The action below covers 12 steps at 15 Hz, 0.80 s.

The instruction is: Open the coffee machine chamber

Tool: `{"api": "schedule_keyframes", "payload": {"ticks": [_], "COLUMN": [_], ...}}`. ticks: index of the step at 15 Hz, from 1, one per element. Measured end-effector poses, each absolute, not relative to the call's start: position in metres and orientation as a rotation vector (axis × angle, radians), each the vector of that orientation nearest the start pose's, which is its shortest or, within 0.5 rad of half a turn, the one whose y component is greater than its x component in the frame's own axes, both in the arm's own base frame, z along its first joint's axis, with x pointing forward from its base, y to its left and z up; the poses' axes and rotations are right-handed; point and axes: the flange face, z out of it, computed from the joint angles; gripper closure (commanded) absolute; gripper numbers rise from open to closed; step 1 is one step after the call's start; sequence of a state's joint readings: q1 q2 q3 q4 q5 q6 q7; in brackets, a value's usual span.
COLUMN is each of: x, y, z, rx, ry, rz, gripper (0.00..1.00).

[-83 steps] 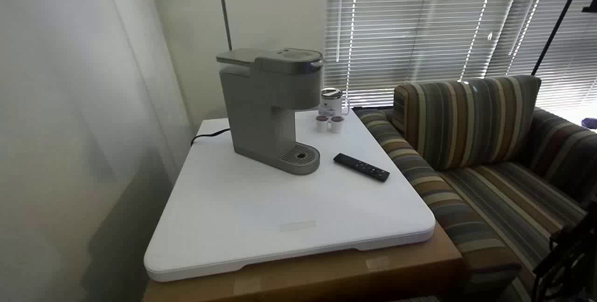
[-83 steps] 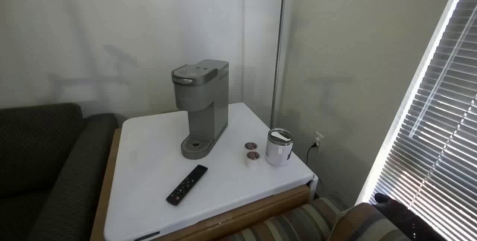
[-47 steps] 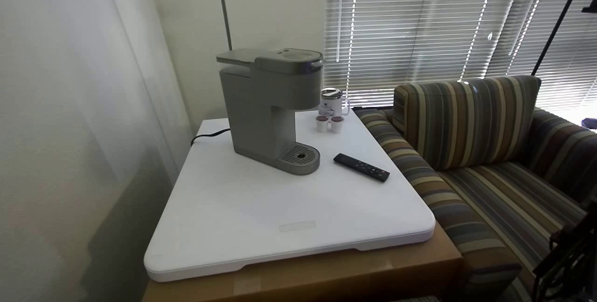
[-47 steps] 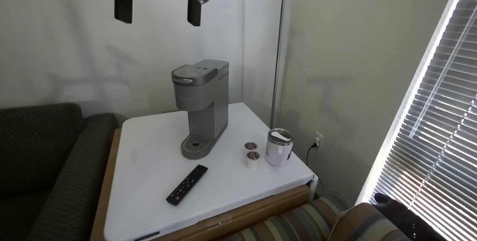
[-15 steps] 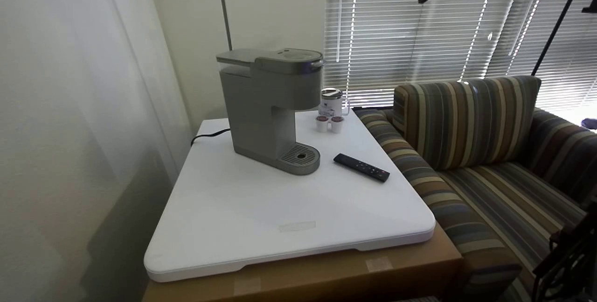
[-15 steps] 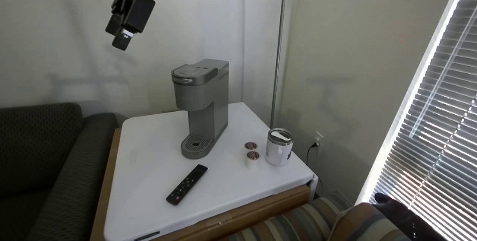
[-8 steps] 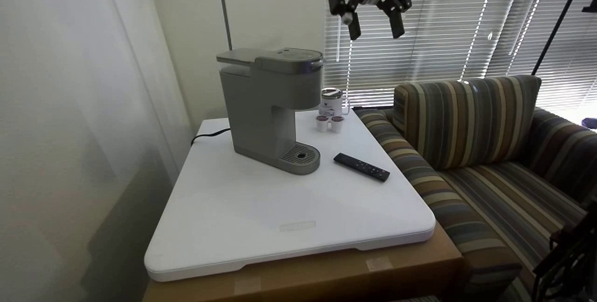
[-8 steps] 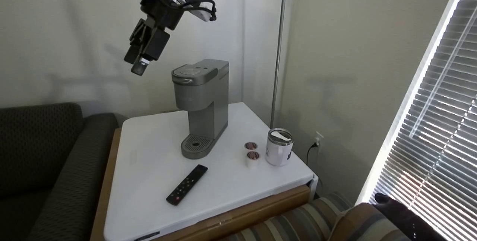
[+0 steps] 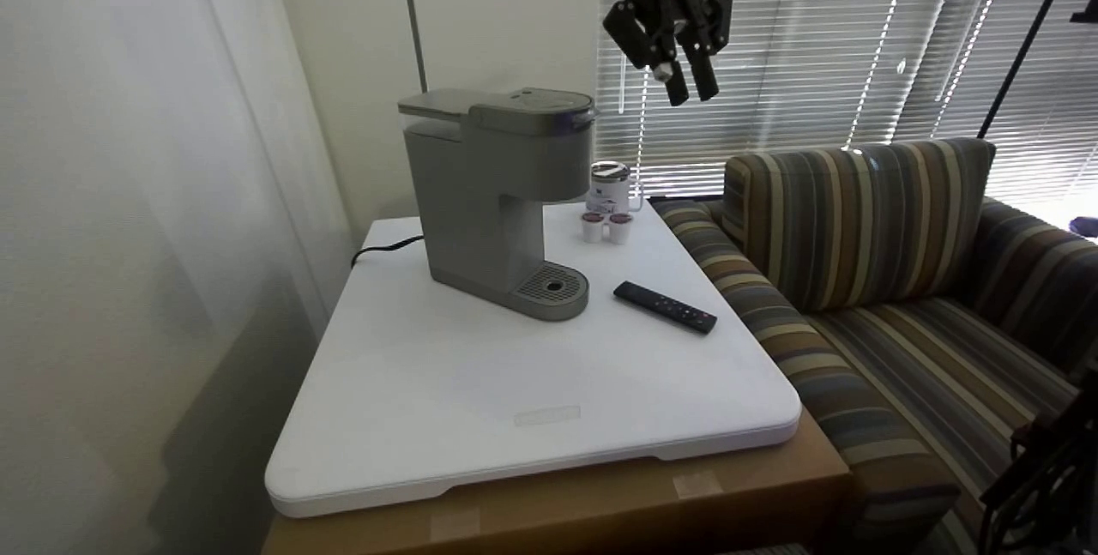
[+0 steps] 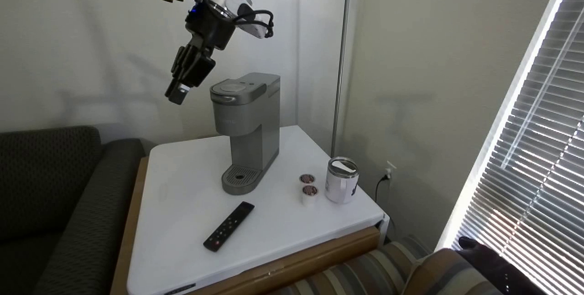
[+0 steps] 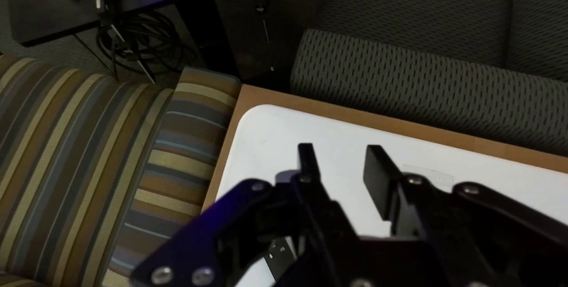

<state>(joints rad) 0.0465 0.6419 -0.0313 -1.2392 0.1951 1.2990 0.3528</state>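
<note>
Black gripper (image 9: 692,97) hung partly spread, held nothing. Near it stood boxy matte-grey coffee machine (image 10: 248,117); curved glossy lid handle (image 10: 224,99) seemed stiff, best hooked underneath.

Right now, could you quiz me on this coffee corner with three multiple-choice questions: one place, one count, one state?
1. Where does the black remote control lie?
A) striped armchair
B) white tabletop
C) drip tray

2. How many coffee pods stand by the lidded white mug?
A) two
B) one
C) four

3. How is the lid of the pod coffee maker?
A) raised
B) detached
C) closed

1 B: it lies flat there, apart from the pod coffee maker.
2 A: a pair shows in both exterior views.
3 C: it sits flush on top.
</note>
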Motion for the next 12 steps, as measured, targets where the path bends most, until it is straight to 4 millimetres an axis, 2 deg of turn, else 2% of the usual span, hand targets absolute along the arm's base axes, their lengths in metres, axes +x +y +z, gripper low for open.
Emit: {"api": "schedule_keyframes", "payload": {"ticks": [2, 8, 12], "x": [0.663, 0.670, 0.675], "y": [0.039, 0.044, 0.043], "z": [0.361, 0.362, 0.364], "rx": [-2.892, -2.834, -2.815], "ry": [0.558, 0.822, 0.865], "rz": [0.917, 0.866, 0.828], "gripper": [1.00, 0.99, 1.00]}}
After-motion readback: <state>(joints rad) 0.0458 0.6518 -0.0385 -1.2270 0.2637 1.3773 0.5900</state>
